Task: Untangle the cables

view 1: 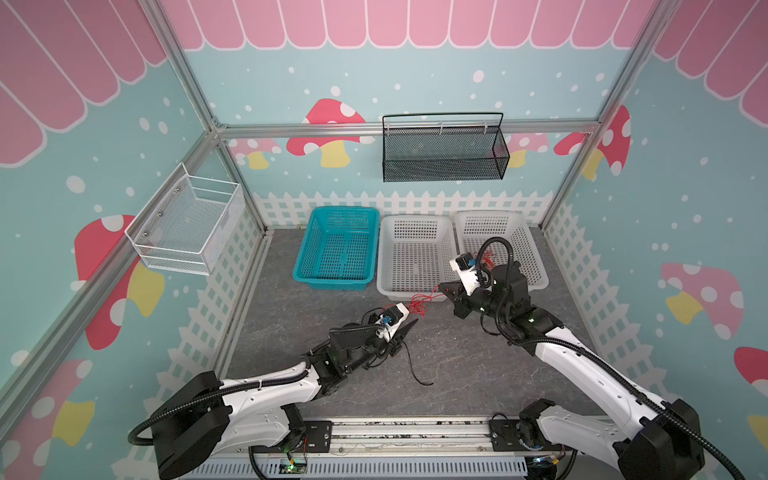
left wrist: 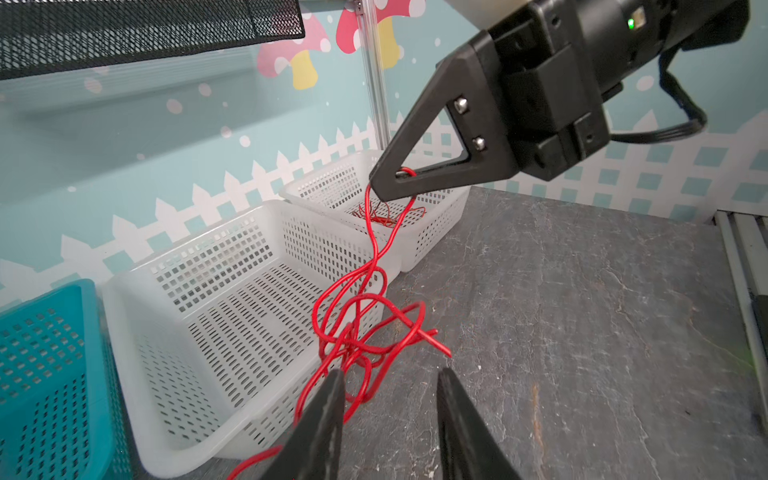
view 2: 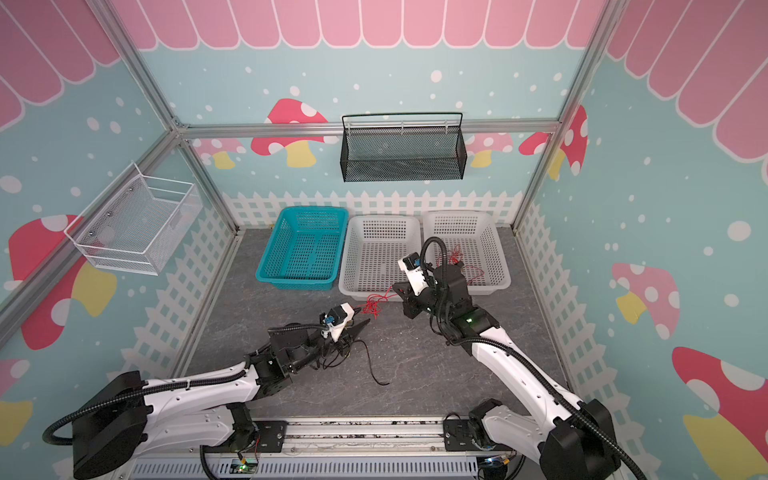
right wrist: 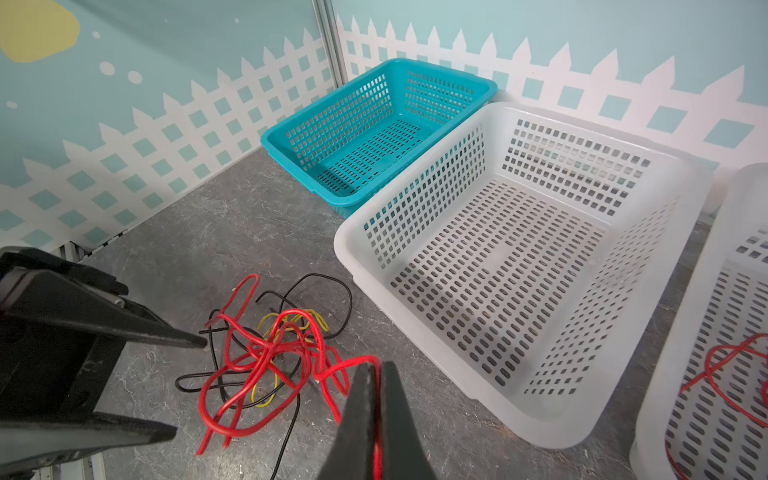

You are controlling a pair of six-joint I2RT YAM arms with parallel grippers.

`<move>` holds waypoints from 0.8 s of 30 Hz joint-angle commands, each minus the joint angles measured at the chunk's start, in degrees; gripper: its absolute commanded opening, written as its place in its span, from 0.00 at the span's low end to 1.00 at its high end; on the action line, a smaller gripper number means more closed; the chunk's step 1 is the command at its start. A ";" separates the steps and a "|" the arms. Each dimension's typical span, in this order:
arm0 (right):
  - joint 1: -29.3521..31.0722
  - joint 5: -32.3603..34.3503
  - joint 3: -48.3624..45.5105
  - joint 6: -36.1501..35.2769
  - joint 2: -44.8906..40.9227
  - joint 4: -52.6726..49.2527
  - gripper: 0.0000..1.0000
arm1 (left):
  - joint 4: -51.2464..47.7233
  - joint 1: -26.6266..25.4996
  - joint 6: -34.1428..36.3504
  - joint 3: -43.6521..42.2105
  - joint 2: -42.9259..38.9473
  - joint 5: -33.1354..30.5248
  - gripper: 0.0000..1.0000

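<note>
**Red cable (left wrist: 376, 257) pinched at white basket (right wrist: 345, 249) edge**

The right gripper (left wrist: 384, 188) clamps it above the red tangle (right wrist: 270, 353), which hangs in the air just before the rim. The left gripper (left wrist: 390, 376) gapes beside it; open table lies rightward.

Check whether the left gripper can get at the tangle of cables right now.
Probably yes. The left gripper stands open right at the tangle of cables, nothing between them; the right gripper, shut on a red strand, holds it from the far side.
</note>
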 commanded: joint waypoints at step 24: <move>0.49 -0.54 1.82 1.55 0.02 0.86 0.00 | 8.87 -0.62 2.95 0.95 7.08 -3.62 0.00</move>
